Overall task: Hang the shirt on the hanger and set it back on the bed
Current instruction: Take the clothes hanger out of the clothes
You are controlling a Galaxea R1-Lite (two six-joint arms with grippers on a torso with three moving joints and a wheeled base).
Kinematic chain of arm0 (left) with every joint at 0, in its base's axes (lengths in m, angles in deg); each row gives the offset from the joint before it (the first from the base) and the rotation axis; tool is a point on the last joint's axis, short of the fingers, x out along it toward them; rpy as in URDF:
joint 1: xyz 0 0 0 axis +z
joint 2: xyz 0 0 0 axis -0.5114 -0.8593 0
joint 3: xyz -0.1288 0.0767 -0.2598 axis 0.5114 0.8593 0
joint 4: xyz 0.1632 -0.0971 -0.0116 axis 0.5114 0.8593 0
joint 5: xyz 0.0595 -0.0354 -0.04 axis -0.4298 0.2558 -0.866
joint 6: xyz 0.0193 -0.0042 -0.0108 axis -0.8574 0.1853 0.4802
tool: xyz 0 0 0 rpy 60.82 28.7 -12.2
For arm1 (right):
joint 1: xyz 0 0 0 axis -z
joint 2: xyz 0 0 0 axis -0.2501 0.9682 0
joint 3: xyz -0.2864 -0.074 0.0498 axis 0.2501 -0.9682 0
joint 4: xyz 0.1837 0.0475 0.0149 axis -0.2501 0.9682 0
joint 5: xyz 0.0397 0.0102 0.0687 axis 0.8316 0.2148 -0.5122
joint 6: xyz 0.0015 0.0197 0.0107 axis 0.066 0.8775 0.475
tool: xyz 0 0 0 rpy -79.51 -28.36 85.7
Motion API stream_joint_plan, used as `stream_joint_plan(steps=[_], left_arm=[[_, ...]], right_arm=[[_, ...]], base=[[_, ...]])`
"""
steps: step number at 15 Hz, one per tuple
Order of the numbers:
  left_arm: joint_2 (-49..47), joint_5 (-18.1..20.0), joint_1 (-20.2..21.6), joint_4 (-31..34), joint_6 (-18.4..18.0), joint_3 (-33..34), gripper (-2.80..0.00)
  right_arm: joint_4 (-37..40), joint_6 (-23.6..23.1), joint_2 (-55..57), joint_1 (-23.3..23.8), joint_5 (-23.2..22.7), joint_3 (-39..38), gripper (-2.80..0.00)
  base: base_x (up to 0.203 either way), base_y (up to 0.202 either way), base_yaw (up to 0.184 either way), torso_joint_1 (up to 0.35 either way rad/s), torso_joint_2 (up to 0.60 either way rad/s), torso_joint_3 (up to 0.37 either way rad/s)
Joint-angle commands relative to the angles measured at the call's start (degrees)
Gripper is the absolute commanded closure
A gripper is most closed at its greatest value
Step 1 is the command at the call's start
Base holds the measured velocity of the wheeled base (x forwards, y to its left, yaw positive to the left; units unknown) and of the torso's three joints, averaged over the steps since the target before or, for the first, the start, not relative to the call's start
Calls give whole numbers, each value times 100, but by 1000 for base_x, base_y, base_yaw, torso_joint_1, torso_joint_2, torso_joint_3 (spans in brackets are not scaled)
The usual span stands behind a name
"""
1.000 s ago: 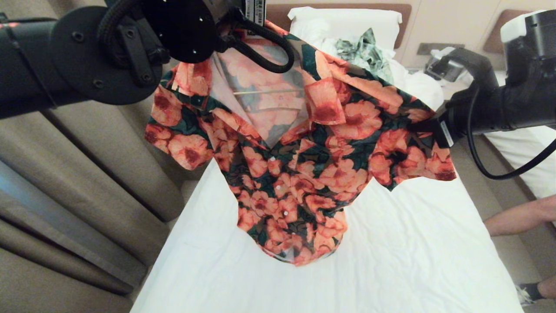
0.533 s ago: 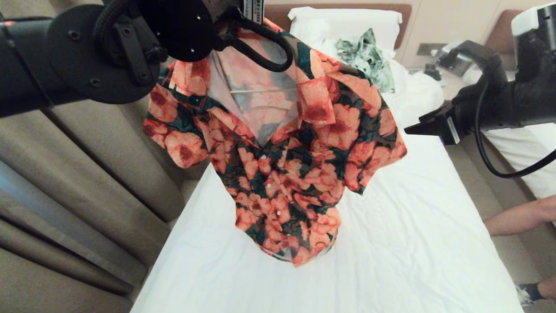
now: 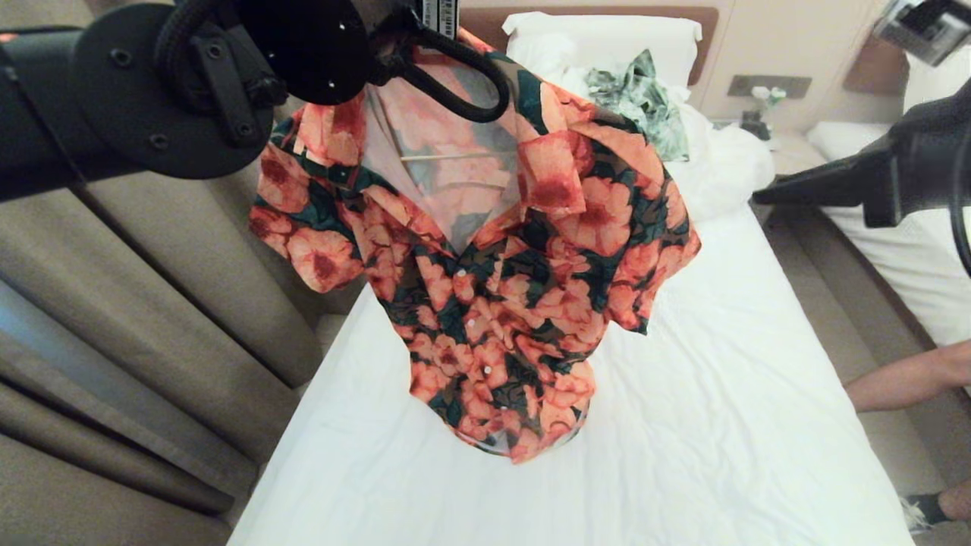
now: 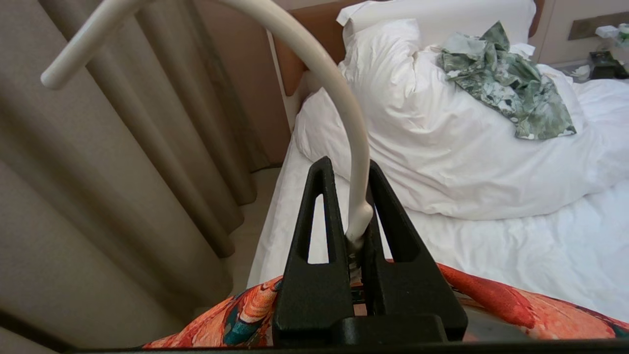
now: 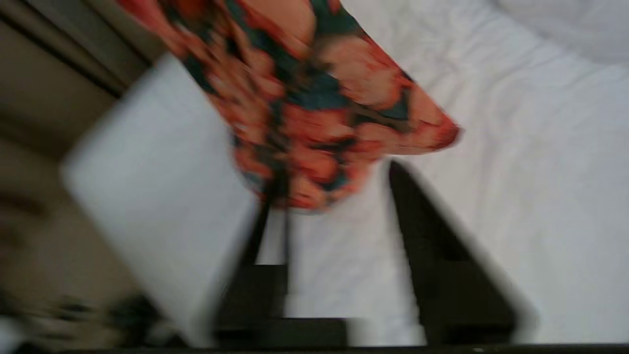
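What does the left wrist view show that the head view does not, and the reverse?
Only the left wrist view shows the left gripper shut on the neck of the hanger, with its cream hook curving overhead. Only the head view shows the whole shirt hanging above the bed, the right gripper off to its side, clear of the sleeve, and a person's arm at the edge. Both show the duvet, the leaf-print garment and the curtains.
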Motion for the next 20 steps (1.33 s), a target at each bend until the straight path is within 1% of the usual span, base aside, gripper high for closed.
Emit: stream_joint_plan(steps=[1,2,3,5,6,7,8,10,12,20], left_arm=[[12,-12,-30,-13,-14,-2,0],[12,-12,-30,-12,-15,-2,0],[21,-12,-38,-12,-33,-9,0],[21,-21,-38,-21,-59,-1,0],[3,-21,-30,-21,-64,-1,0],[-6,-14,-31,-21,-68,-1,0],[-13,-12,-73,-22,-68,-1,0],[-14,-2,-91,-47,-68,-2,0],[-30,5,-133,-39,-68,-9,0],[-32,-21,-144,-47,-68,-1,0]], right_arm=[[-9,1460,-630,-155,-82,-168,0],[-104,2011,-814,-248,-107,-381,0],[-307,2213,-955,-336,-129,-623,0],[-928,2317,-1217,-427,-235,-1292,0],[-1441,2383,-1325,-441,-342,-1693,0],[-2098,2455,-1392,-449,-437,-1947,0],[-2554,2530,-1474,-432,-498,-2156,0],[-2622,2708,-1637,-398,-532,-2213,0],[-2647,2777,-1794,-405,-542,-2241,0],[-2631,2779,-2111,-406,-534,-2310,0]], base=[[0,0,0,0,0,0],[0,0,0,0,0,0],[0,0,0,0,0,0],[0,0,0,0,0,0],[0,0,0,0,0,0],[0,0,0,0,0,0],[0,0,0,0,0,0],[0,0,0,0,0,0],[0,0,0,0,0,0],[0,0,0,0,0,0]])
